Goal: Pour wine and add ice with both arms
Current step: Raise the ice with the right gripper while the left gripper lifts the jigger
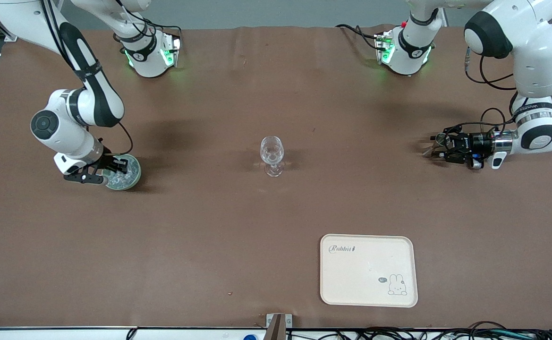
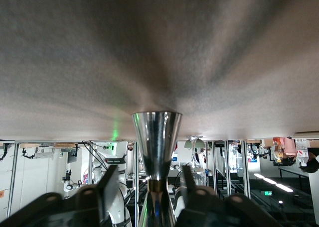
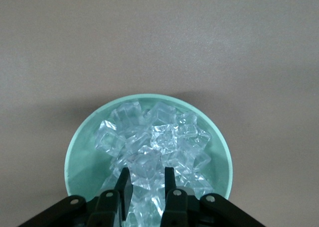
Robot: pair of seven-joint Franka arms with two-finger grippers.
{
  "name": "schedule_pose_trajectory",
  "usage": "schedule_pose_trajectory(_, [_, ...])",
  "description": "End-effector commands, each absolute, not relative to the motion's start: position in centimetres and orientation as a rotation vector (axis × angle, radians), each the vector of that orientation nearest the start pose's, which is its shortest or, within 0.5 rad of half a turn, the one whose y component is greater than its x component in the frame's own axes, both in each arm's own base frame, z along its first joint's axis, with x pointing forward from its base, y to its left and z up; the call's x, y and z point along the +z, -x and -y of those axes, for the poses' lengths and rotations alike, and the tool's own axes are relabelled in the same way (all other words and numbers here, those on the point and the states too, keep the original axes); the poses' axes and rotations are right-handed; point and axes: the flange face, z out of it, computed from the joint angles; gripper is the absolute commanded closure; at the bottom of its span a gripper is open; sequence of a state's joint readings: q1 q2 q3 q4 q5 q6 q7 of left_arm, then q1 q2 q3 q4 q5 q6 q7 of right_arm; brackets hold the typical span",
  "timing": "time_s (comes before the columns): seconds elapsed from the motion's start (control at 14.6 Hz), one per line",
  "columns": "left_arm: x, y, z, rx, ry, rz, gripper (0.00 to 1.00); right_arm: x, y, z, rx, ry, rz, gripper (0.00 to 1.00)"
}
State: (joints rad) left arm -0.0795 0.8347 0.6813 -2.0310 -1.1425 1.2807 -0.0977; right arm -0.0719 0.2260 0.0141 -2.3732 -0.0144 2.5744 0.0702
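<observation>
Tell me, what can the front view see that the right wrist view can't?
Only the front view shows the empty wine glass mid-table, the cream rabbit tray nearer the camera, and the left gripper low over the table's left-arm end. Only the right wrist view shows the separate clear cubes of ice heaped up, with the right gripper partly closed among them. Both show that gripper at the mint-green bowl of ice on the brown table.
</observation>
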Motion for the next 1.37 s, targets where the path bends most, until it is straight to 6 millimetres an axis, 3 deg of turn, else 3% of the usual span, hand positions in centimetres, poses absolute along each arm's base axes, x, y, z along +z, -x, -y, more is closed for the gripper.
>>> schedule_pose_trajectory(0.0, [9.8,-41.7,-19.7,-1.044,-1.463,-1.353,0.92,23.7,-51.2,3.2,0.103,3.139,-0.222,0.95])
schedule_pose_trajectory(0.21, [9.9,-40.8,-20.0,-1.069,-1.410,-1.367,0.95,26.9,-53.3,3.2,0.202,3.134,-0.277,1.00])
schedule_pose_trajectory(0.27, [10.3,-41.1,-19.8,-1.071,-1.411,-1.349,1.00,28.5,-54.3,3.2,0.212,3.134,-0.278,1.00])
schedule_pose_trajectory(0.48, [12.6,-42.8,-18.9,-1.056,-1.425,-1.285,1.00,33.5,-56.8,3.8,0.265,3.131,-0.290,1.00])
schedule_pose_trajectory(0.69, [14.6,-45.7,-15.1,-1.091,-1.439,-1.221,1.00,41.2,-58.4,4.9,0.278,3.131,-0.301,1.00])
schedule_pose_trajectory(0.82, [17.7,-48.8,-11.8,-1.100,-1.469,-1.254,1.00,47.5,-59.2,5.9,0.249,3.134,-0.311,1.00])
schedule_pose_trajectory(0.96, [21.5,-51.6,-7.1,-1.100,-1.511,-1.301,1.00,53.1,-59.6,6.8,0.204,3.136,-0.301,1.00])
schedule_pose_trajectory(1.1, [24.2,-53.2,-2.8,-1.148,-1.525,-1.332,1.00,58.1,-58.9,7.4,0.158,3.131,-0.321,1.00])
schedule_pose_trajectory(1.31, [26.8,-53.9,3.7,-1.167,-1.604,-1.239,1.00,63.3,-56.3,8.2,0.051,3.128,-0.343,1.00])
